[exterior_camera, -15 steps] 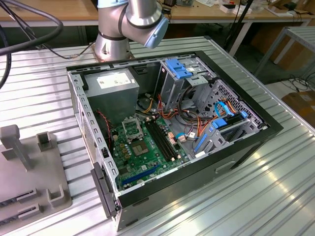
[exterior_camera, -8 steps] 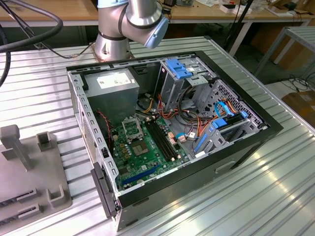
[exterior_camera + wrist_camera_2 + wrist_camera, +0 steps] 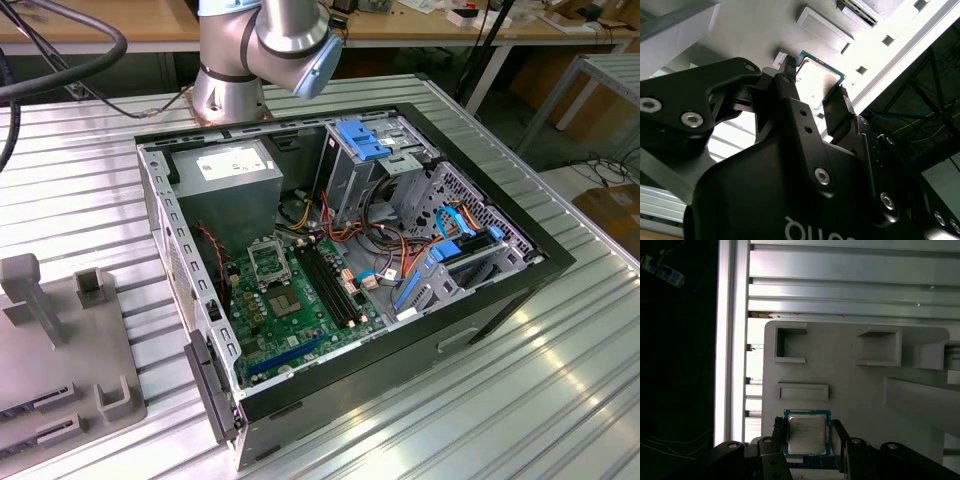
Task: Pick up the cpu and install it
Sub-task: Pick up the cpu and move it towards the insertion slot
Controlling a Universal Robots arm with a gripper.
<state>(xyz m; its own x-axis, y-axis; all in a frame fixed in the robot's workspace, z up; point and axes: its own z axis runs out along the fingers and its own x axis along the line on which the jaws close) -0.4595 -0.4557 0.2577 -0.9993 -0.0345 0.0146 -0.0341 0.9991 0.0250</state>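
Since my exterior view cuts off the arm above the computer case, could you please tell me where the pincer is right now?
Observer: The pincer is at the grey fixture tray.
Operator: Thank you. Is the cpu there too?
Observer: Yes, the cpu sits right at the pincer's tip in both wrist views.
Operator: Which way up is it?
Observer: Its metal top faces the camera in the first wrist view, with a green rim around it.

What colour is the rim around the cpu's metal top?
Blue-green, framing the dull grey top of the cpu; clearest in the first wrist view.
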